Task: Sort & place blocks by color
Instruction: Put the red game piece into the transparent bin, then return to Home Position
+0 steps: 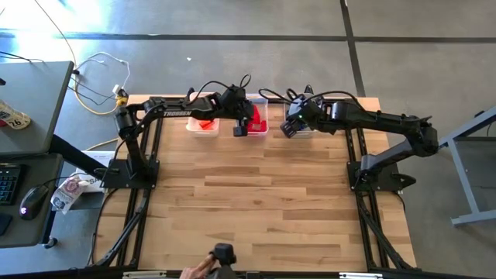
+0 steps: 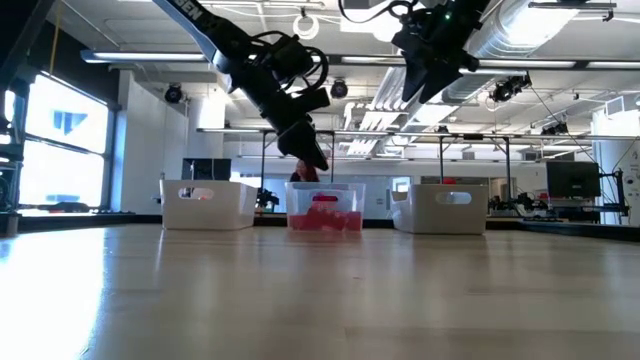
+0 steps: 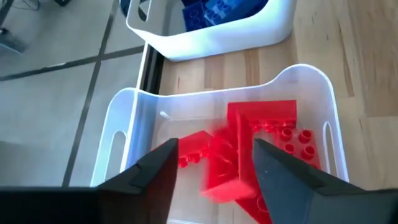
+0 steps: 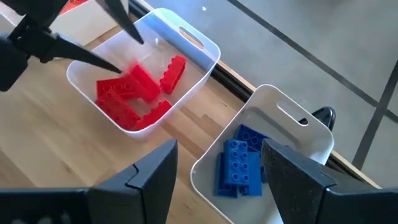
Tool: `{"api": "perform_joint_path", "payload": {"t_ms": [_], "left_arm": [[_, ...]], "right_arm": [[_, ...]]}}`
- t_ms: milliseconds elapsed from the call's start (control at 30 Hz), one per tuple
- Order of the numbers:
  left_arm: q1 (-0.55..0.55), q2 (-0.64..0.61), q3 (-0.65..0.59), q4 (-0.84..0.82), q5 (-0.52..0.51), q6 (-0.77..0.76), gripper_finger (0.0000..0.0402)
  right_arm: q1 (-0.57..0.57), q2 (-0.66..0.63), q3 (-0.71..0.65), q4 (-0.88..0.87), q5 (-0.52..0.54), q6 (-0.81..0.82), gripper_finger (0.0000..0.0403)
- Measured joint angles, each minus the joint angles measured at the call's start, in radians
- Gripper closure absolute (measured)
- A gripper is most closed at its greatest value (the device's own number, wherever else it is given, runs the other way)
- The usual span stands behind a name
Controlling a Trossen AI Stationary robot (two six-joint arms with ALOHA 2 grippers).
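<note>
Three white bins stand in a row at the table's far edge. The left bin (image 1: 203,130) holds red blocks. The middle bin (image 3: 124,112) holds several red blocks (image 3: 280,134). The right bin (image 4: 292,106) holds blue blocks (image 4: 239,165). My left gripper (image 3: 214,149) hangs open over the middle bin. One red block (image 4: 142,81) shows blurred just below its fingertips, inside the bin and apart from them. My right gripper (image 4: 217,152) stands open above the blue bin with nothing between its fingers.
A person's hand (image 1: 203,267) holds a dark device at the table's near edge. A desk with a mouse (image 1: 29,203) and keyboard stands off the table's left side. Both arms reach across the far half of the wooden table (image 1: 263,201).
</note>
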Motion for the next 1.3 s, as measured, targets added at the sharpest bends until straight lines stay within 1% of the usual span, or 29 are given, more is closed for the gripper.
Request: {"api": "perform_joint_path", "payload": {"t_ms": [100, 200, 300, 367, 500, 600, 733, 800, 867, 933, 1033, 1167, 1300], "left_arm": [[0.000, 0.000, 0.000, -0.001, -0.032, -0.021, 0.0187], [-0.001, 0.000, 0.000, -0.001, -0.117, -0.051, 0.0170], [-0.002, -0.010, 0.000, -0.015, -0.195, -0.063, 0.0166], [-0.002, -0.023, 0.000, -0.019, -0.202, -0.074, 0.0167], [-0.005, -0.079, 0.000, -0.068, -0.099, -0.120, 0.0169], [-0.005, -0.133, 0.000, -0.113, 0.015, -0.178, 0.0169], [-0.005, -0.211, -0.002, -0.189, 0.198, -0.240, 0.0169], [-0.006, -0.258, -0.038, -0.189, 0.290, -0.252, 0.0169], [-0.016, -0.305, -0.098, -0.143, 0.340, -0.265, 0.0170], [-0.031, -0.362, -0.176, -0.096, 0.330, -0.302, 0.0169], [-0.070, -0.455, -0.297, 0.001, 0.292, -0.338, 0.0169], [-0.146, -0.575, -0.438, 0.116, 0.162, -0.385, 0.0170], [-0.223, -0.679, -0.543, 0.173, 0.032, -0.433, 0.0168]], "right_arm": [[0.002, 0.000, 0.000, -0.002, -0.009, -0.025, 0.0183], [0.002, 0.000, 0.000, -0.012, -0.010, -0.050, 0.0183], [0.000, 0.000, 0.000, -0.037, -0.011, -0.058, 0.0183], [-0.001, 0.000, 0.000, -0.071, -0.011, -0.050, 0.0183], [0.003, 0.000, -0.002, -0.129, 0.008, -0.022, 0.0183], [0.015, 0.000, -0.002, -0.130, 0.008, -0.025, 0.0183], [0.037, 0.000, -0.002, -0.128, 0.011, -0.042, 0.0183], [0.052, 0.000, -0.014, -0.102, 0.031, -0.051, 0.0183], [0.062, -0.016, -0.075, -0.022, 0.048, -0.068, 0.0183], [0.065, -0.036, -0.161, 0.083, 0.040, -0.081, 0.0183], [0.055, -0.070, -0.292, 0.218, -0.036, -0.094, 0.0183], [0.051, -0.130, -0.418, 0.386, -0.119, -0.112, 0.0183], [0.051, -0.198, -0.526, 0.549, -0.170, -0.142, 0.0183]]}}
